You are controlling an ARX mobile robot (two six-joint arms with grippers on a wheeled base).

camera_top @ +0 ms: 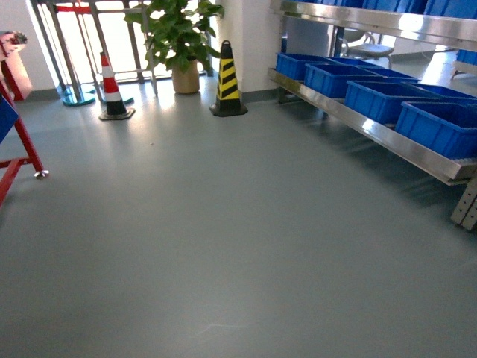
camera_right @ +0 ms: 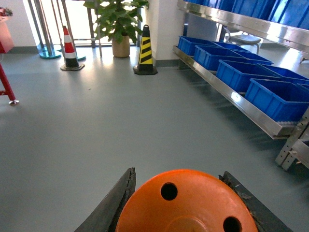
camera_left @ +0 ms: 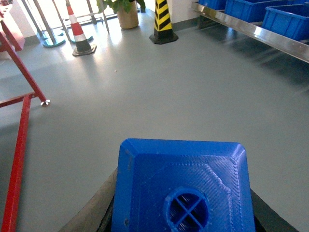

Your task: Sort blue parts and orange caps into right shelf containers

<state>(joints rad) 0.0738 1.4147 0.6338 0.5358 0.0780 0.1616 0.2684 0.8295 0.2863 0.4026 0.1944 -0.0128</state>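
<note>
So both arms are loaded up. The left claw (camera_left: pixel 181 212) is clamped on a blue part (camera_left: pixel 182 186), hole-side facing the wrist camera at the bottom of the frame, dark fingers (camera_left: pixel 91 210) hugging its sides. The right claw (camera_right: pixel 186 212) is gripping an orange cap (camera_right: pixel 186 205), holes up, same spot in its view. Only a bit of the blue part shows in the head view, so I'd guess they're tucked low for driving. The right shelf containers (camera_top: pixel 376 97) sit in a row on the steel shelf (camera_top: pixel 387 138) at the right, well apart from the robot, with open grey floor (camera_top: pixel 223 224) between. Looks like mid-carry to me.
</note>
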